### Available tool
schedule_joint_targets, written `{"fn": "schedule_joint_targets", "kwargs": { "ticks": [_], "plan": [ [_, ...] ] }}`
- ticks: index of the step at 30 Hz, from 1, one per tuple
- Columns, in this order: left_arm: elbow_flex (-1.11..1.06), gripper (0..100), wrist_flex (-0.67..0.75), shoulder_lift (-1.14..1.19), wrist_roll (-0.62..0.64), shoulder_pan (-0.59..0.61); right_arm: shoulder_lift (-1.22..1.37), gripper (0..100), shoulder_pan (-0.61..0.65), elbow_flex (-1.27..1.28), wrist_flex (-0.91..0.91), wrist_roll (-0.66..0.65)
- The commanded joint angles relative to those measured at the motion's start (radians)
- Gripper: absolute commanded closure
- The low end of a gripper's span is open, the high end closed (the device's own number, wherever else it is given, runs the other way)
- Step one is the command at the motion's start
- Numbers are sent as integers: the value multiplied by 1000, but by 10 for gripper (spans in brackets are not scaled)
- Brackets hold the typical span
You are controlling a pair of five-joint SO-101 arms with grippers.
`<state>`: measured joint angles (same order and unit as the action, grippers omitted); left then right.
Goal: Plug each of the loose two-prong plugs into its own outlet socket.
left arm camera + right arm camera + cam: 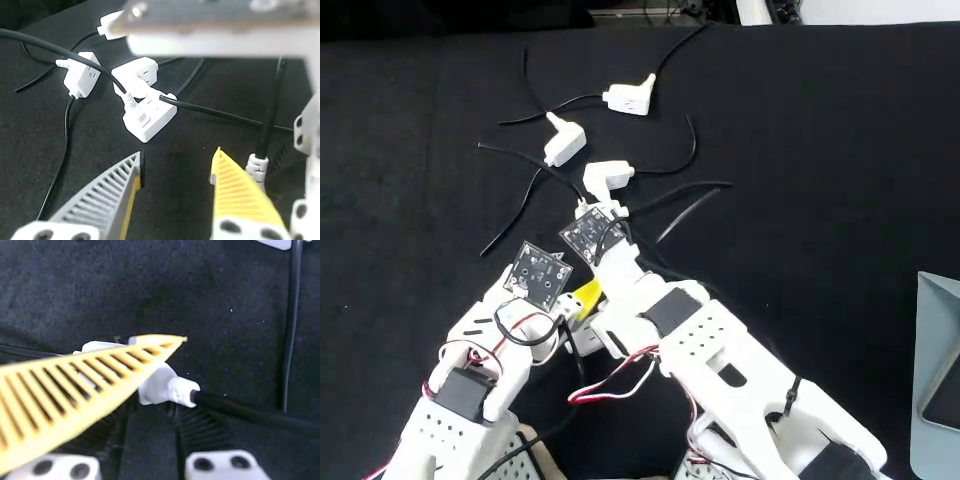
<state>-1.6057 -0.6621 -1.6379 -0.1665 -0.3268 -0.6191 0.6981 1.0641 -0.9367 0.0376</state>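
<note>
Your right gripper [179,374] is clamped on a white plug [161,386] with a black cord [240,412], near the middle of the black table [840,140]. Your left gripper [177,156] hangs at 11 o'clock of it, jaws apart and holding nothing. The near socket [607,178] lies just at 12 o'clock of the right gripper, the middle socket [563,142] at 11 o'clock, and the far socket [628,98] beyond at 12 o'clock.

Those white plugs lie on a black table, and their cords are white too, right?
Not quite: the cords are black, as the left wrist view shows. The white plugs do lie on a black table.
</note>
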Motion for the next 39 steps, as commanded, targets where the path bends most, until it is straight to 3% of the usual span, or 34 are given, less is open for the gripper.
{"fn": "schedule_joint_targets", "kwargs": {
  "ticks": [1, 7, 12, 15, 19, 31, 36, 39],
  "plan": [
    [8, 768, -5, -15, -9, 15, -12, 925, 8, -54, -6, 6],
    [45, 768, -18, -11, -5, 197, -8, 979, -28, -58, 0, 5],
    [105, 768, -207, -14, -14, 343, -2, 985, -130, -99, -29, 0],
    [104, 768, -298, -18, -98, 409, 15, 985, -147, -171, -109, -2],
    [59, 772, -319, -18, -175, 472, 150, 983, -147, -306, -212, -2],
    [15, 770, -324, -18, -178, 495, 679, 979, -175, -677, -434, 0],
    [2, 770, -324, -18, -196, 495, 825, 868, -221, -900, -637, 6],
    [-12, 772, -324, -18, -239, 495, 886, 867, -226, -1015, -712, 8]
  ]
}}
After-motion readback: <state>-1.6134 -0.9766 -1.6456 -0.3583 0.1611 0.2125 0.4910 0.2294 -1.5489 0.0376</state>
